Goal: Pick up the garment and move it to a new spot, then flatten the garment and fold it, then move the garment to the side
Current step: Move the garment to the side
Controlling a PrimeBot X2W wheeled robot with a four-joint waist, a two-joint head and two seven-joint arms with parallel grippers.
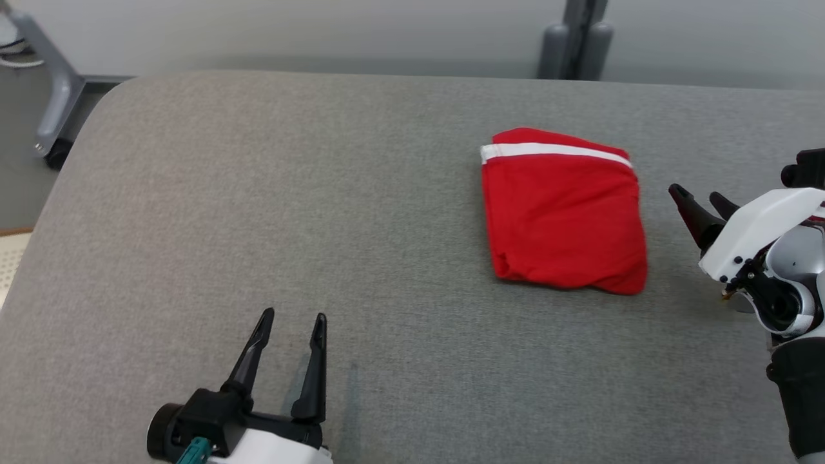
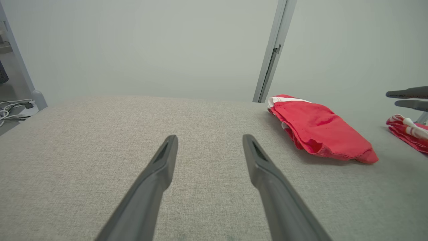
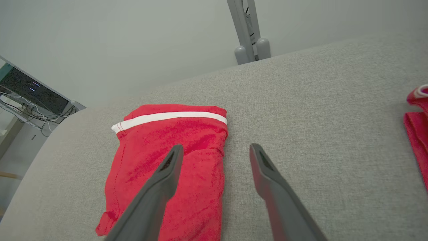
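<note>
Find the garment [image 1: 564, 212] at about 2 o'clock on the grey padded surface [image 1: 322, 193], folded into a compact red packet, white stripe at the far edge; lies directly on the padding, not inside any container. Seems folded already, so probably only the move aside remaining. Note the right gripper [image 1: 695, 193] just beside its 3 o'clock edge, fingers apart, empty, likely lined up to pinch that edge. See the left gripper [image 1: 294, 316] at 7 o'clock, well apart, fingers spread too, probably kept clear. Farther toward 3 o'clock, a second garment [image 3: 418, 124].
</note>
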